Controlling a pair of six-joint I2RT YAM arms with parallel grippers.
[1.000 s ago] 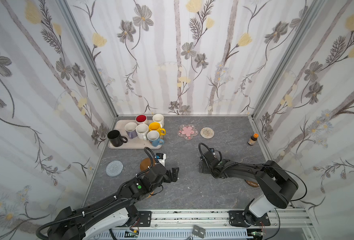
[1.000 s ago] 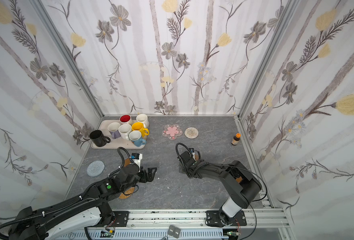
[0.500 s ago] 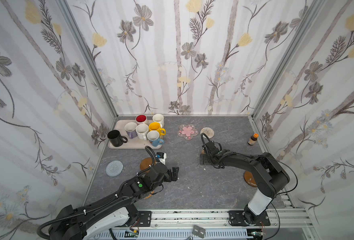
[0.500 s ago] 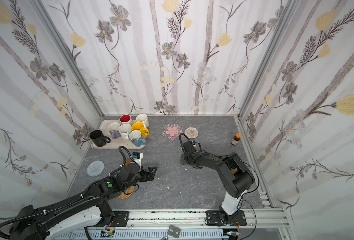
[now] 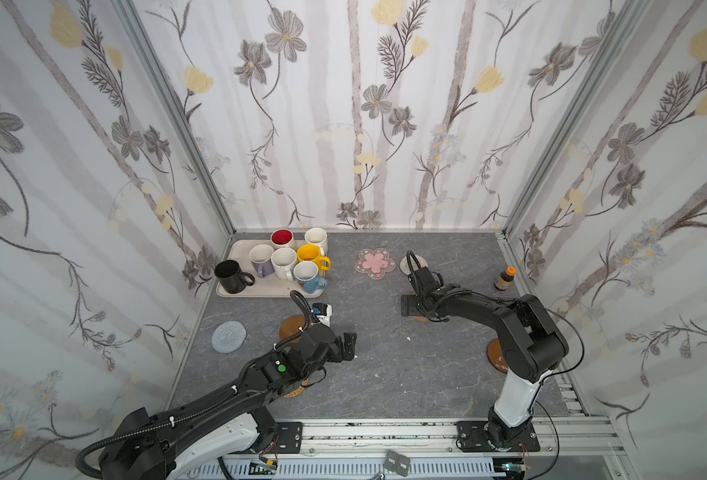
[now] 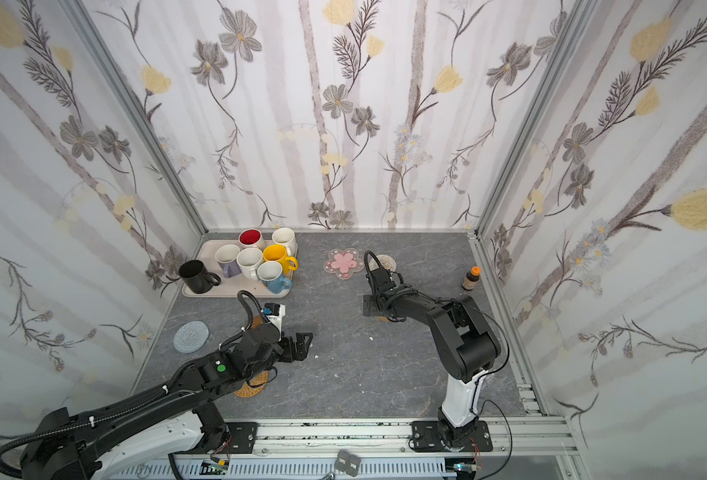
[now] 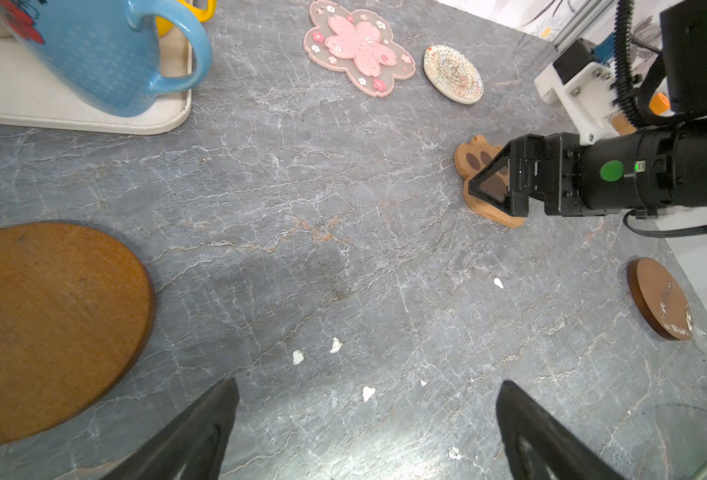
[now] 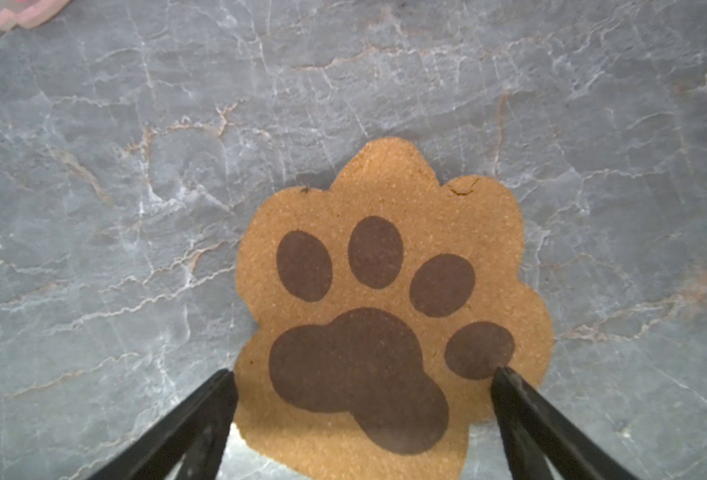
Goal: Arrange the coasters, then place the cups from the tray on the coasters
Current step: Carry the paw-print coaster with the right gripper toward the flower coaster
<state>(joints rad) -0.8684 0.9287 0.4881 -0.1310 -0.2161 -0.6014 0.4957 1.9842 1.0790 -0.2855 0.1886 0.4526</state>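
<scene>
Right end effector (image 8: 364, 374) hangs released, fingers spread over the paw coaster (image 8: 385, 270), right of centre in both top views. Left end effector (image 7: 368, 386) is likewise released and empty. Seven cups (image 5: 284, 259) crowd the tray (image 5: 271, 287), centre left.

Both top views looked steeply down from high above the near edge of the table (image 5: 385, 374) toward the back wall (image 5: 364, 124), sharing nearly the whole scene. The left wrist camera sat low behind the left gripper (image 7: 368, 384), facing forward past its fingertips to the right gripper (image 7: 484, 185) and the paw coaster (image 7: 470, 160) beneath it. The right wrist camera looked close down between its own fingertips onto that same coaster, the wrist views' shared ground.
</scene>
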